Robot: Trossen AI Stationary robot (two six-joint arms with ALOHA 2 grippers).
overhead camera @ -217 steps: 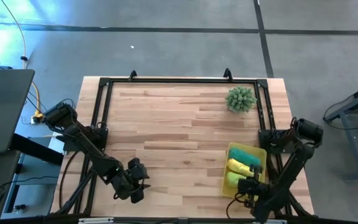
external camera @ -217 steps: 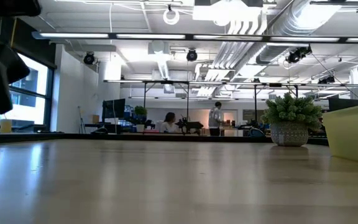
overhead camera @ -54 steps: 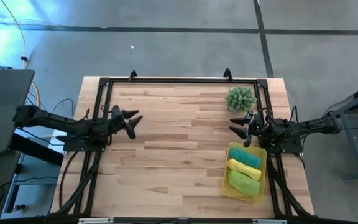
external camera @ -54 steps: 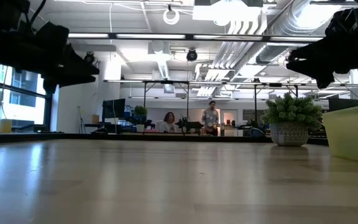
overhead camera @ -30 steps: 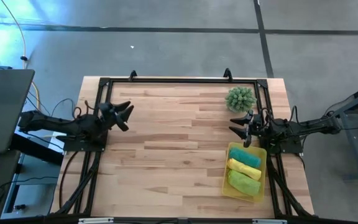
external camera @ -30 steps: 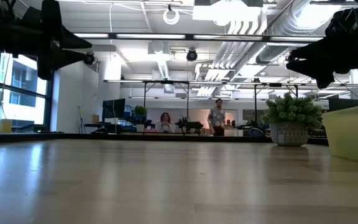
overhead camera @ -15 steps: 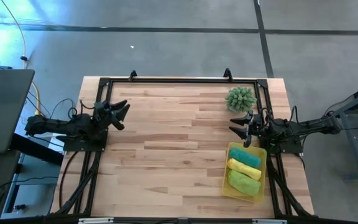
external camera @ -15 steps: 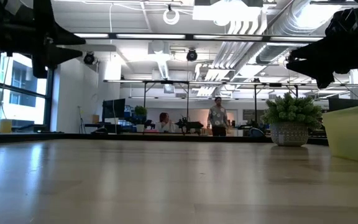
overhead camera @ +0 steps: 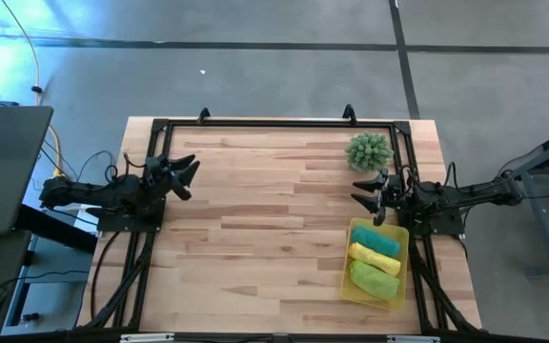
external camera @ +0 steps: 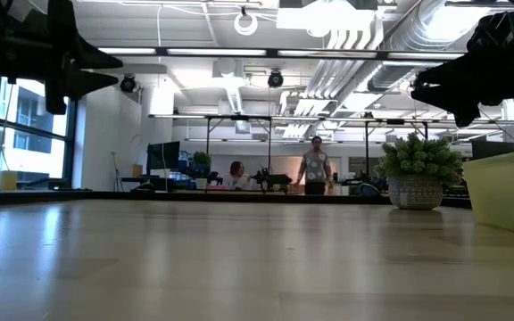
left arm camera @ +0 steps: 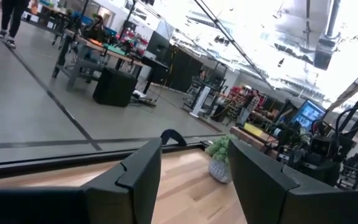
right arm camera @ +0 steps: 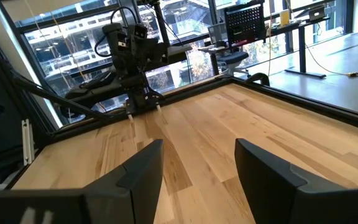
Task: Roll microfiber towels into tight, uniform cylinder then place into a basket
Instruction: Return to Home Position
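Three rolled microfiber towels lie side by side in the translucent yellow basket (overhead camera: 352,272) at the table's right near corner: a teal one (overhead camera: 376,242), a yellow one (overhead camera: 374,257) and a lime green one (overhead camera: 374,279). The basket's wall (external camera: 505,190) shows at the right of the low view. My left gripper (overhead camera: 187,172) hangs open above the table's left edge, high over the wood (external camera: 105,69). My right gripper (overhead camera: 364,191) hangs open above the right edge, just beyond the basket's far end (external camera: 428,89). Nothing lies between either pair of fingers.
A spiky green ball-shaped plant (overhead camera: 369,151) in a pot stands at the far right of the table (external camera: 416,175). A black frame (overhead camera: 274,123) runs along the table's far and side edges. Bare wood spans the middle and left (overhead camera: 255,229). A person walks in the room behind (external camera: 315,169).
My left gripper has risen and moved far toward the table's far end, staying open. My right arm has risen from the basket toward the far end, and its gripper has opened.
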